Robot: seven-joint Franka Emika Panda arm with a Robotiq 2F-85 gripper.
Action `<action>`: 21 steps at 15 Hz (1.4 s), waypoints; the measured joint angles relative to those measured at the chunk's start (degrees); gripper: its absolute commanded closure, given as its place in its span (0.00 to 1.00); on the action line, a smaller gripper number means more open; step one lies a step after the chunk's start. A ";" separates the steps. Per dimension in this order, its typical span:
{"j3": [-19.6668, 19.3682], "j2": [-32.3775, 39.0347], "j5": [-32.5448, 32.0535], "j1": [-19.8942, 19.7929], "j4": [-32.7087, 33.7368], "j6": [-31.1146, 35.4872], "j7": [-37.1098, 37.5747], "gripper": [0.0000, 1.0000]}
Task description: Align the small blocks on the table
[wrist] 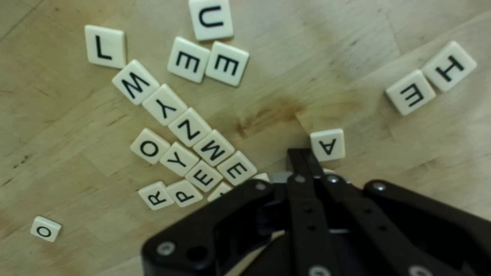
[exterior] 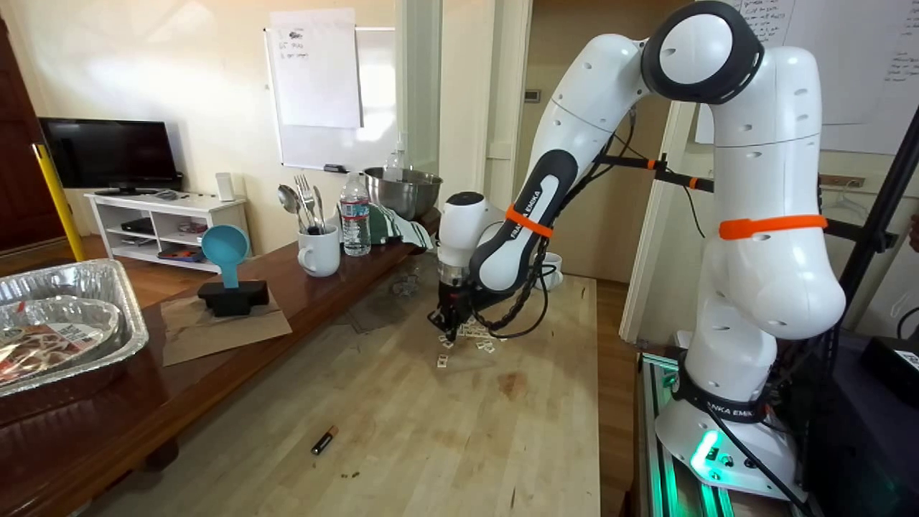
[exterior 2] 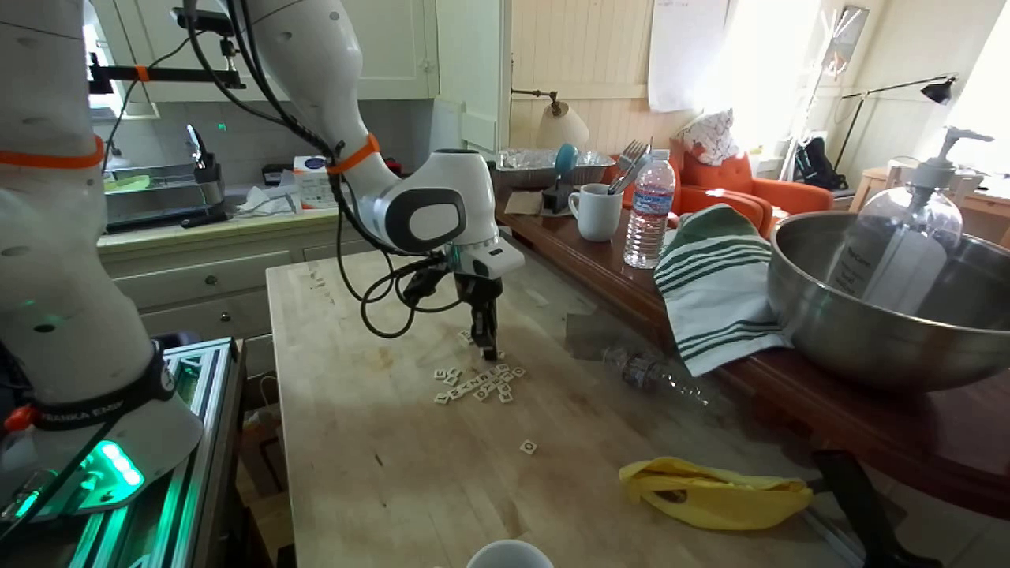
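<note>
Lying just beside the clenched black fingers (wrist: 300, 191) is seen a small square cream block lettered A (wrist: 328, 145); matching blocks (wrist: 190, 127) are scattered nearby on the light-brown wooden worktop (wrist: 429, 161).

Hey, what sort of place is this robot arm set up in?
It looks like a home, probably an open kitchen and living area: there are pale painted kitchen drawers with round knobs, an orange upholstered armchair and a flat black rectangular television.

Small blocks (wrist: 190, 127) read L, U, H, A; the arm (exterior: 535, 197), "FRANKA EMIKA".
</note>
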 measured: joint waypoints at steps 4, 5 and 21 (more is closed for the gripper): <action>0.00 0.02 -0.03 0.49 0.18 0.00 0.00 1.00; 0.00 0.06 -0.09 0.57 0.29 0.00 0.00 1.00; -0.15 0.85 -2.29 2.60 1.38 0.00 -0.05 1.00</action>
